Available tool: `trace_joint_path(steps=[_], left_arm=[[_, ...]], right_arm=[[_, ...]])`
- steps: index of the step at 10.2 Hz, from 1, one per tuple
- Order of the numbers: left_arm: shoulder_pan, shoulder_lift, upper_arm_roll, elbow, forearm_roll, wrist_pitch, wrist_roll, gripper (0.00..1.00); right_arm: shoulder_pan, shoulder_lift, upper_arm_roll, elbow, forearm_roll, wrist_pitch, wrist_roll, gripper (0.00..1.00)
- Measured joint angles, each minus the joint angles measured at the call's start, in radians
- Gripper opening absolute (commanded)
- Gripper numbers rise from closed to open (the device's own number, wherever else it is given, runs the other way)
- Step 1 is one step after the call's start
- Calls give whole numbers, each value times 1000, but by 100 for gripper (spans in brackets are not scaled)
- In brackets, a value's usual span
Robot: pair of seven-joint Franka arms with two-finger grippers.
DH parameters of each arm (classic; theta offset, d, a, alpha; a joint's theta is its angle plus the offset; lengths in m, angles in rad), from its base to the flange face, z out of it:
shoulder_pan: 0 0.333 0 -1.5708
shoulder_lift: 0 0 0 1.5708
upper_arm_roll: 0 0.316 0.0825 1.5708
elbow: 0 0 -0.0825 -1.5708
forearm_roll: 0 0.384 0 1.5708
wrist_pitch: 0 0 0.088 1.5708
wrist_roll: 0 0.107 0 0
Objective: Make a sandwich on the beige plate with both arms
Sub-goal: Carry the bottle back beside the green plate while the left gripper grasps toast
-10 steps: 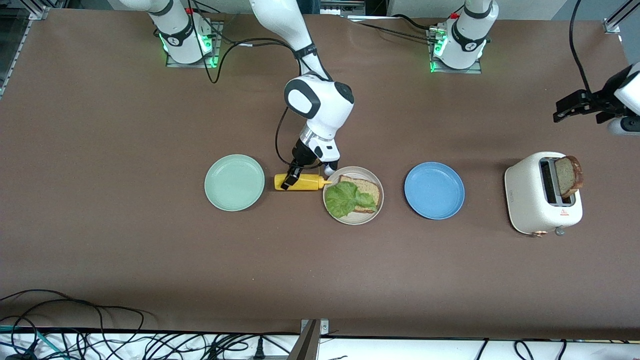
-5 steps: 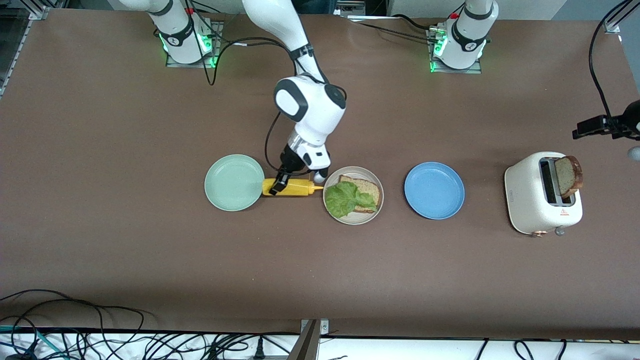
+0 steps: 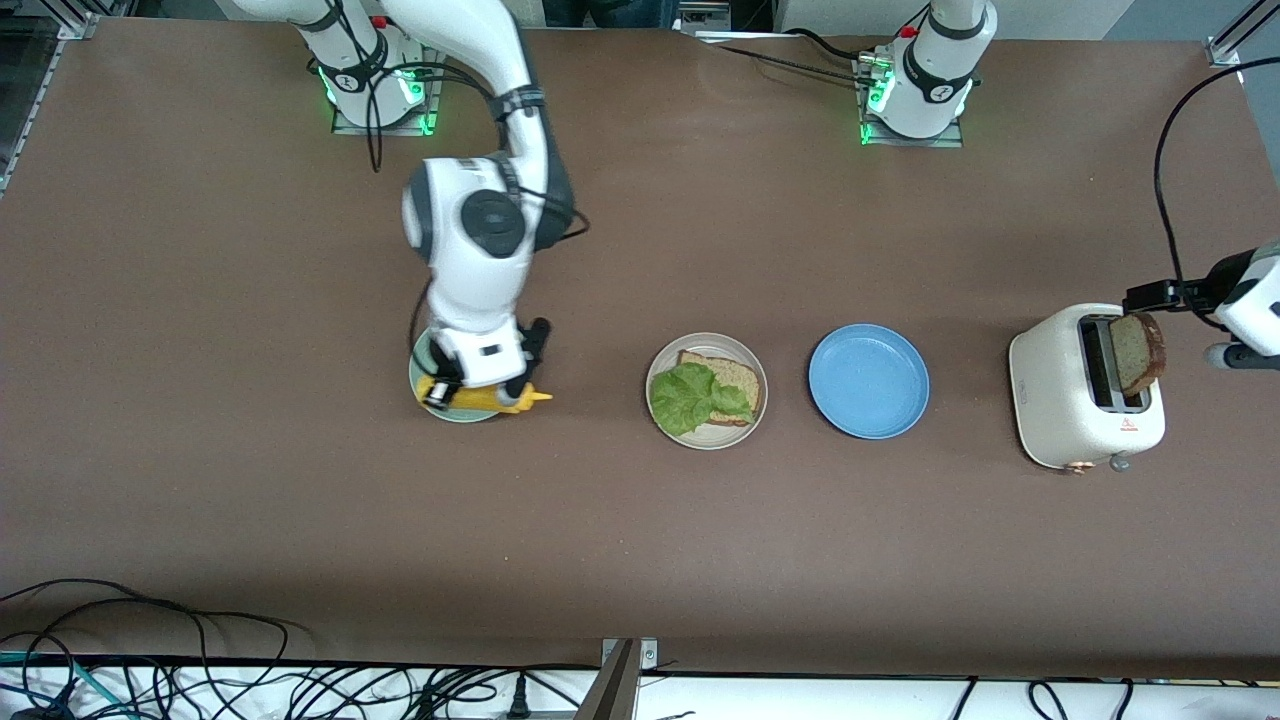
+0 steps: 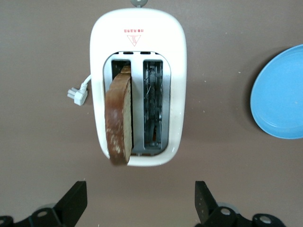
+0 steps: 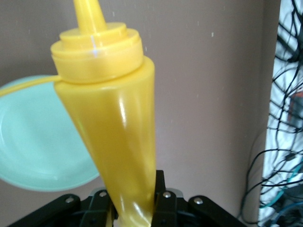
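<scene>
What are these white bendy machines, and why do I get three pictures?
They are two robot arms bolted to a brown table, each ending in a two-finger gripper. The big picture looks down from a high camera facing them. The two small pictures come from cameras on the arms' wrists.

On the table stand three plates in a row. The beige plate carries a bread slice with a lettuce leaf on it. Beside it is a blue plate, then a white toaster with a second bread slice sticking out of one slot.

The right gripper squeezes a yellow mustard bottle over the mint-green plate. The left gripper is open above the toaster.
</scene>
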State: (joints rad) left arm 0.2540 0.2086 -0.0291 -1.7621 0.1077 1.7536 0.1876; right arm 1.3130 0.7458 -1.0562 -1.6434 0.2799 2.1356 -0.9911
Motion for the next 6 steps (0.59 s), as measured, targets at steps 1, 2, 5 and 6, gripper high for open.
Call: trace_joint_path(steps=[1,2,5,6], left_arm=[[3,4,0,-34,0,45,0,98],[7,6,0,-61,0,90,0,87],[38,33,1,-101,1,146,1,61],[43,44,1,-101,1,158,2,41]], right_arm=[[-26,-38,-21,-36,52,-1,-91,0],[-56,-72,-37,-67,98,-2,-181,0],[-153,-150,-48,-172,272,-5,-431,0],[-195,-158,-48,-208,364,-5,-542,0]])
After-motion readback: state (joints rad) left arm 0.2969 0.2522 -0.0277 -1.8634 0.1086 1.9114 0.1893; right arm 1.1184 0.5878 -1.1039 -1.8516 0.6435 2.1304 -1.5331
